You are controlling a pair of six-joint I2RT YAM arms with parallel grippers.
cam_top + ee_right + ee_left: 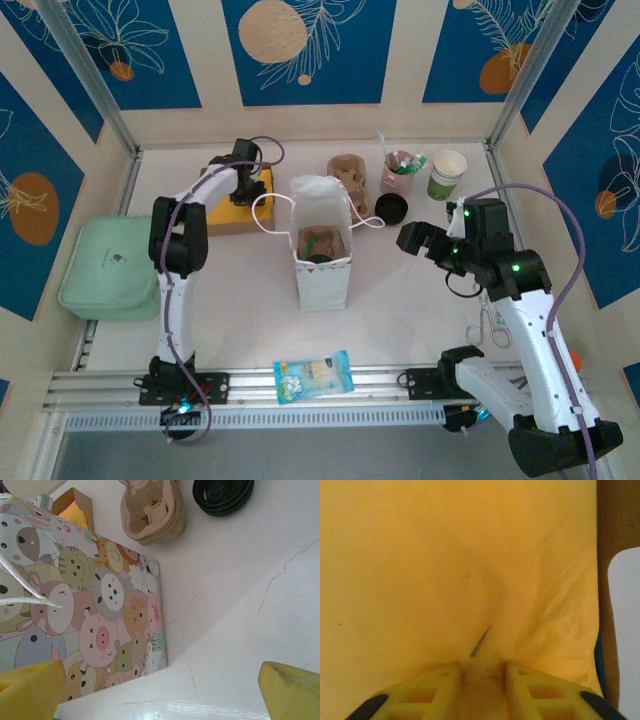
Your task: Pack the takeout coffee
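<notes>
- left arm reaches far up the table, elbow high, wrist tipped down over a brown box (228,215); left gripper (482,667) has its jaws drawn close, pinching a raised fold of yellow cloth (445,570)
- right arm is bent at the table's right; right gripper (160,695) faces the cartoon-animal bag (85,615), jaws spread wide, holding nothing
- stack of paper cups stands upright at the far right, just beside the pink cup (400,172), untouched; cup carrier (348,178) sits behind the bag

Left arm (172,300) outstretched, left fingers (432,692) pinched narrow; right arm (545,335) bent, right fingers (30,687) wide apart.
</notes>
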